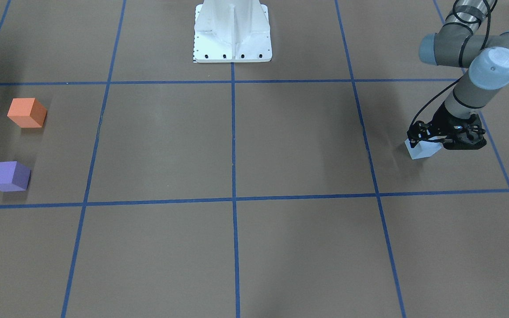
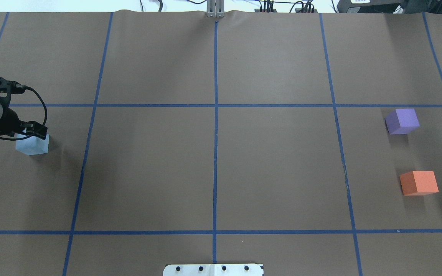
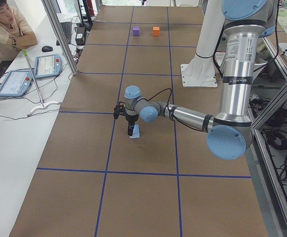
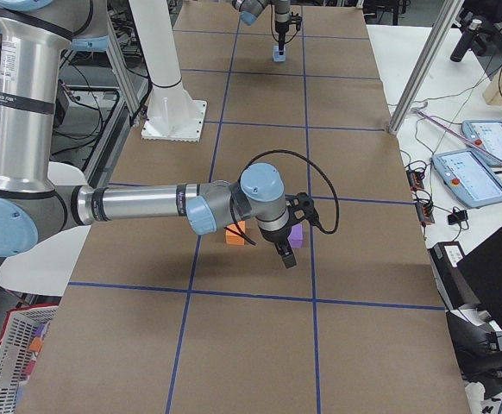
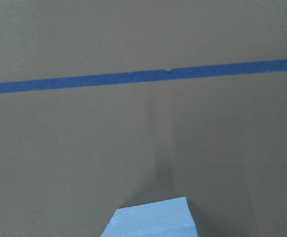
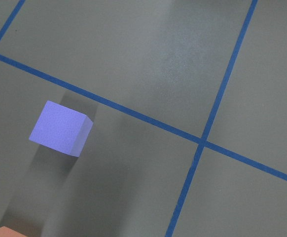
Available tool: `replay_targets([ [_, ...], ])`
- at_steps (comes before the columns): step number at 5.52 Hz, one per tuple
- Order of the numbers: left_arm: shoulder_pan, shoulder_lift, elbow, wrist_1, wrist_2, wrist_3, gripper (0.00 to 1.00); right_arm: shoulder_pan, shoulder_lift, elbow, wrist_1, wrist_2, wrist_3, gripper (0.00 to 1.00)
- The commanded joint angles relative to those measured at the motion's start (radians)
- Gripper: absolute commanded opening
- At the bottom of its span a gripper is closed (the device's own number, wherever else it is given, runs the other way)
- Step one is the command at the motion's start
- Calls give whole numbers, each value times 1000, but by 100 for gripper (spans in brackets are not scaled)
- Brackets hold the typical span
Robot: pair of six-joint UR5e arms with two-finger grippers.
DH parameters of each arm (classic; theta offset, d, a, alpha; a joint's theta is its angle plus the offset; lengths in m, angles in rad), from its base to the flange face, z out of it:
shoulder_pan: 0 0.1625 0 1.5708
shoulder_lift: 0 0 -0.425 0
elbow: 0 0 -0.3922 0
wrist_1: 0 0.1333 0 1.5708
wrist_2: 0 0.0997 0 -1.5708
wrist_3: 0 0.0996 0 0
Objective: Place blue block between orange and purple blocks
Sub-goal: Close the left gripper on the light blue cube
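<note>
The step in hand, as we judge it, is the grasp on the blue block. It sits at the far end of the table on the robot's left, well apart from the orange block and the purple block at the opposite end. The left end effector is right down on the block's top. Its jaws are wide open, but we cannot tell from any view whether they are already clamping the block, since the left wrist view shows only a corner of the block and no fingers.

To do this well, we want the jaws square on two opposite flat faces, not across a corner, and low enough that the cube does not pivot. Then we lift it clear before the long carry across the table. The gap between the two target blocks looks only somewhat wider than a block, so we should keep the cube aligned with them.

The right end effector hovers near those blocks. We cannot tell its opening, and it may need to give way.

The blue block is a very pale, matte cube with crisp edges, almost white in the front view. It is likely light foam, easy to squeeze or nudge.
</note>
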Motion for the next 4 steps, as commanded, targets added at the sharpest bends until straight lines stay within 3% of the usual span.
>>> replay_targets([
  [1, 24, -2, 18, -4, 22, -3, 100, 1, -1, 1, 0, 1, 0, 100],
  [2, 34, -2, 16, -5, 20, -1, 100, 1, 1, 1, 0, 0, 0, 100],
  [3, 40, -4, 10, -7, 20, 0, 86, 1, 1, 1, 0, 0, 0, 100],
  [4, 41, -5, 6, -9, 20, 9, 44, 1, -1, 1, 0, 0, 0, 100],
])
